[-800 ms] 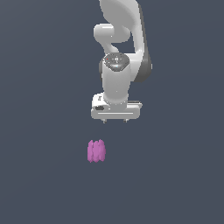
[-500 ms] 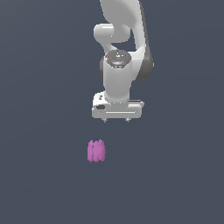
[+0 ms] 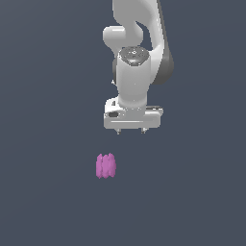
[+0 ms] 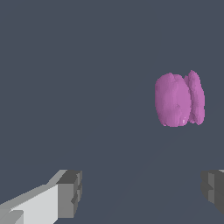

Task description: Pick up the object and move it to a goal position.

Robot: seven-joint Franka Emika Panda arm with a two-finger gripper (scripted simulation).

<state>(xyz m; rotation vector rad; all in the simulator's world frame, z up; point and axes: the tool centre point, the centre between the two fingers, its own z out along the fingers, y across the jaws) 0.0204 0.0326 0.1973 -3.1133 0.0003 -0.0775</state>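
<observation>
Jaws stand wide apart on the white gripper (image 3: 130, 131), with nothing between them. Seen from the exterior view, only two short dark fingertips (image 3: 118, 130) poke out beneath the gripper's broad white base, which hangs under the pale arm (image 3: 137, 72) coming down from twelve o'clock. The pink blob (image 3: 105, 166) sits at about seven o'clock from the gripper, clearly apart from it, on the plain dark grey ground (image 3: 48, 144). The blob stands upright, its ridged lobes running vertically, and it looks narrower than the gripper's base. Whether it rests on the ground or floats cannot be told from this view.

On the wrist view, the gripper (image 4: 142, 192) shows as two grey pads (image 4: 70, 192) set far from one another, one backed by a white finger body, the other cut off by the picture's edge. Open grey ground (image 4: 65, 65) lies between them. The pink blob (image 4: 178, 99) lies beyond the pads, at roughly one o'clock from the gap's middle, touching neither. Two rounded lobes show, a broad one and a thinner one beside it.
</observation>
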